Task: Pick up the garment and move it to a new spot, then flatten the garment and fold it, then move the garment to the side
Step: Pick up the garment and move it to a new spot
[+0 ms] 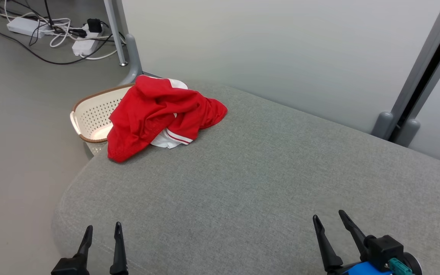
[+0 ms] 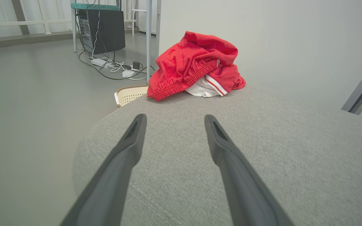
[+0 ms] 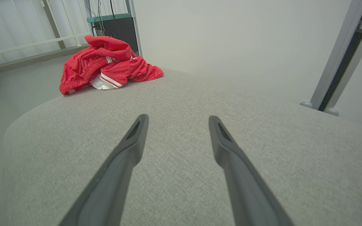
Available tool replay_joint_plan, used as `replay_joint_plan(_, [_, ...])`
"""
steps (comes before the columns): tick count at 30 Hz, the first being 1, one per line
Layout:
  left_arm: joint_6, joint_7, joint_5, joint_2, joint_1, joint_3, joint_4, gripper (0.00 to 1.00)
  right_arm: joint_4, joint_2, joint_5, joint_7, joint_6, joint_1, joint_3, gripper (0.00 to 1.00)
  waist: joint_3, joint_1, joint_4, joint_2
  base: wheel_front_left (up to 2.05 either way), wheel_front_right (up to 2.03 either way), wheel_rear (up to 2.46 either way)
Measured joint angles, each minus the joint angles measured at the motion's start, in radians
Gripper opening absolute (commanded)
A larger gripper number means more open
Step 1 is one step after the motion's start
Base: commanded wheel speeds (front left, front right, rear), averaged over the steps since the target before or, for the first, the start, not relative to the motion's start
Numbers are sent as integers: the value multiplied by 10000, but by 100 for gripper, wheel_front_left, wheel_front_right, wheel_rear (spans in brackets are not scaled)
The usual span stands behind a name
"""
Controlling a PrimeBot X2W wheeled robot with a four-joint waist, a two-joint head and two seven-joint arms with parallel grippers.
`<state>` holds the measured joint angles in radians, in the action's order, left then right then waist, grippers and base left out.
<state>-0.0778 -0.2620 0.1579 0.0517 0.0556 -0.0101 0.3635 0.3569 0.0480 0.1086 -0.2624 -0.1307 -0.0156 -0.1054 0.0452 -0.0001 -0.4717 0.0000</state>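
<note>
Fig.: Red garment (image 1: 159,114) lies bunched at the counter (image 1: 262,172) corner, overhanging the basket (image 1: 94,114) rim, not yet picked up. L gripper (image 1: 103,226) & R gripper (image 1: 328,214) sit well apart from the basket, fingers fully spread and holding nothing, prob. readied for the reach.

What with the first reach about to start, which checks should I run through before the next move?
1. Left gripper open and empty: ok.
2. Right gripper open and empty: ok.
3. Garment in plain view, crumpled at the far left corner, neither gripper touching it: ok.
4. Garment wholly on the grey cushion: cannot tell; its left edge lies at the rim above the basket.
5. Bare cushion free for a new spot: ok.
</note>
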Motion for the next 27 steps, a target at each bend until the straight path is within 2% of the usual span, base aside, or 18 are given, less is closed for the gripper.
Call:
replay_joint_plan(8, [-35,0,-36,-6,46,393,-274,100,6,2,27,0,0,8,-98,100,-32,1,-183,0,0,0,0])
replay_joint_plan(16, [-2,-8,198,163,-87,1532,-1971,100,-44,2,-226,0,0,52,94,100,-255,0,267,0,0,0,0])
replay_joint_plan(17, [-38,-8,88,604,-452,1714,-2355,100,-188,-2,-384,0,0,40,169,100,-399,0,439,0,0,0,0])
replay_joint_plan(21, [-119,136,-130,1693,-1684,1994,-2796,100,-591,0,-756,-2,0,-159,291,100,-726,2,802,0,0,0,0])
replay_joint_plan(27, [-372,1120,-73,3281,-4177,1804,-2226,100,-1089,0,-1313,0,0,-660,276,100,-1499,1,1457,0,0,0,0])
